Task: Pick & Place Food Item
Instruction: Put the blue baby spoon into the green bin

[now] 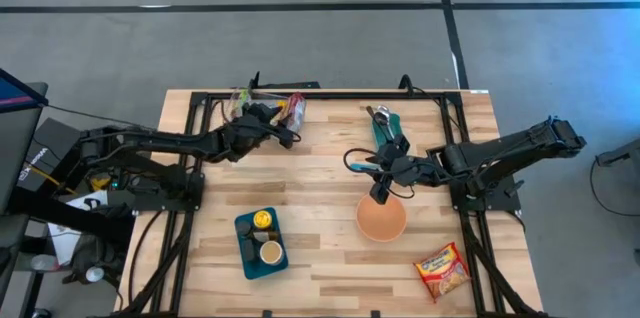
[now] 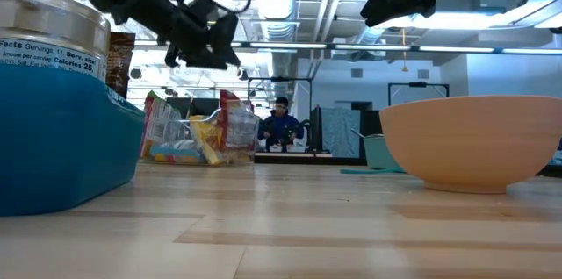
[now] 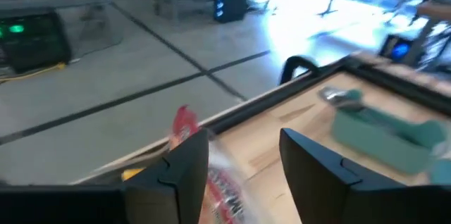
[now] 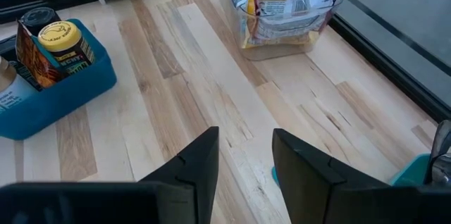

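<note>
Left pincer (image 1: 292, 136) up over the snack packets (image 1: 292, 109), fingers parted, nothing held.
Packets sit in a clear tub at the surface's (image 1: 330, 248) far edge; right pincer (image 1: 380, 196) hangs above the orange bowl (image 1: 381, 220), fingers apart, seemingly empty.

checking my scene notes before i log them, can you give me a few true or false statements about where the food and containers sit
1. The ramen packet lies inside the orange bowl. False: it lies on the table, apart from the bowl.
2. The blue tray holds cans. True.
3. The clear container of snack packets sits by the table's far edge. True.
4. The right gripper holds a packet. False: its jaws are empty, above the bowl's rim.
5. The left gripper is beside the snack container. True.
</note>
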{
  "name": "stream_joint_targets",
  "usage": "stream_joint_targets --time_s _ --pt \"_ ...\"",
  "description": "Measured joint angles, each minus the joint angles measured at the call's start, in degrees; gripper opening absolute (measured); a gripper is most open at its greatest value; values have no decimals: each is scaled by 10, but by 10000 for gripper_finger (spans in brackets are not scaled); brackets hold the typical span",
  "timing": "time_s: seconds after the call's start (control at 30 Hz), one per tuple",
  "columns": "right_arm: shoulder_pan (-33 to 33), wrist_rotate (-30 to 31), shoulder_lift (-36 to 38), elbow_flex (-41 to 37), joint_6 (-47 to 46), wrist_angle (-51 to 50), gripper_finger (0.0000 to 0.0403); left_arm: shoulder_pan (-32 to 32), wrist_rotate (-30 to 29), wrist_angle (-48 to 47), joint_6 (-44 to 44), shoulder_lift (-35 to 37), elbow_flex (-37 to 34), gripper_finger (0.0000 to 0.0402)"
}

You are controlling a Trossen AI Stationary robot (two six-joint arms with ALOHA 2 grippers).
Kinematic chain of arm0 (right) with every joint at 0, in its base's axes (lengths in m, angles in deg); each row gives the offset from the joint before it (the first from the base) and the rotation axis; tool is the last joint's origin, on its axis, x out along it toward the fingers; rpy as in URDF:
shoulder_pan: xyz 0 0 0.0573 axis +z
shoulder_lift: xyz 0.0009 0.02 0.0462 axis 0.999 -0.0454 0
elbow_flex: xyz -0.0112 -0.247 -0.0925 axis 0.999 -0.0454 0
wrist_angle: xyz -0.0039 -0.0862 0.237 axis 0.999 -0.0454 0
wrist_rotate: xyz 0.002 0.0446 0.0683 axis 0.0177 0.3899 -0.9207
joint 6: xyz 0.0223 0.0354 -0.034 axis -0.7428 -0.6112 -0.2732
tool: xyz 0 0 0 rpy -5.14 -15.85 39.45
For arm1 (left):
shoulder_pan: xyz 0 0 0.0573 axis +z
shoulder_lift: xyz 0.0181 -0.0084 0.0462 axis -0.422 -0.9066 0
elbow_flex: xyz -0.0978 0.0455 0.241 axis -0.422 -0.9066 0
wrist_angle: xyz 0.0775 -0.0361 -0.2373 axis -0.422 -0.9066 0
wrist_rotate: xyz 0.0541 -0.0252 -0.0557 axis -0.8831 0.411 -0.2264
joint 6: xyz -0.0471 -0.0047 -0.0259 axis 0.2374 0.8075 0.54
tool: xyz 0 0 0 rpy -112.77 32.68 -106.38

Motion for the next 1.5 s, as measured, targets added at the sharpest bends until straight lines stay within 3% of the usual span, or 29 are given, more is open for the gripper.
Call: stream_joint_targets --time_s 0.1,0.33,0.5,0.73,1.1,1.5 --pt "0 0 0 0 0 0 127 0 37 1 0 19 0 161" --pt "0 0 0 0 0 -5 127 -7 183 0 0 34 0 137" --pt "-9 0 0 0 0 -38 127 -33 240 1 0 34 0 121" --pt "-36 17 0 0 0 -92 127 -75 281 0 -26 34 0 102" --pt "-100 11 0 0 11 -156 127 -110 284 1 -47 34 0 94" --pt "-172 -99 0 -10 107 -137 127 -110 282 1 -47 34 0 94"
